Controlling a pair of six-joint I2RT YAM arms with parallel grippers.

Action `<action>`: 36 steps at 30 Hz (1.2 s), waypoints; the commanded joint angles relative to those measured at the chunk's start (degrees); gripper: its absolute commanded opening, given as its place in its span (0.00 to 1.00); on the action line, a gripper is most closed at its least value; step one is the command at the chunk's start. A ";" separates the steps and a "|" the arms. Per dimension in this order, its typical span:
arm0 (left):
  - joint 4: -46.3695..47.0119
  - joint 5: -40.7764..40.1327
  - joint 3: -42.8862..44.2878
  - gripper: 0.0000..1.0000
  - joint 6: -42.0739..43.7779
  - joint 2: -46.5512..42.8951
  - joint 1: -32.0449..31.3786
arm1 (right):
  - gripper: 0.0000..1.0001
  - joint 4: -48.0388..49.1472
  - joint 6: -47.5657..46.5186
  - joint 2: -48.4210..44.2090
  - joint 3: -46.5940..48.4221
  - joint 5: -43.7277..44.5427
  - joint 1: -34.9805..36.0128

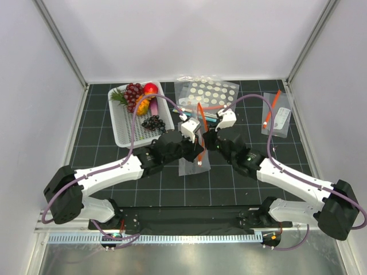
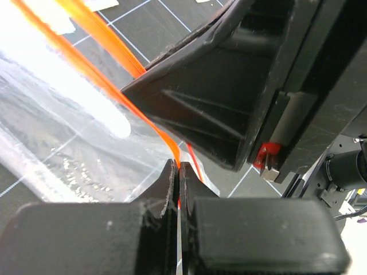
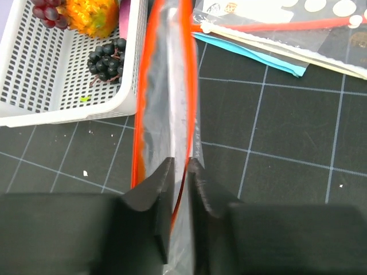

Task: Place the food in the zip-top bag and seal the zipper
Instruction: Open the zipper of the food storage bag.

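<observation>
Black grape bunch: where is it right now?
Top view, left side: the black grape bunch lies in the white basket, at its near right corner.

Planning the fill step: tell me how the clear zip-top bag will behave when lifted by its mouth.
Probably floppy: the zip-top bag is thin crinkled film between its orange zipper edges. Likely very light, since it looks empty. The film may slip, so the left pincer pinching the stiffer strip seems sensible.

We see a white perforated plastic basket (image 1: 121, 127) left on the black gridded counter (image 1: 229, 183), a clear white-dotted bag (image 1: 213, 91) behind, a white-labelled clear bag (image 1: 281, 120) right
</observation>
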 commanded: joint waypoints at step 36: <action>-0.71 -9.20 -2.37 0.88 -13.24 -7.69 7.89 | 0.01 -14.17 -13.83 1.84 15.48 16.27 11.14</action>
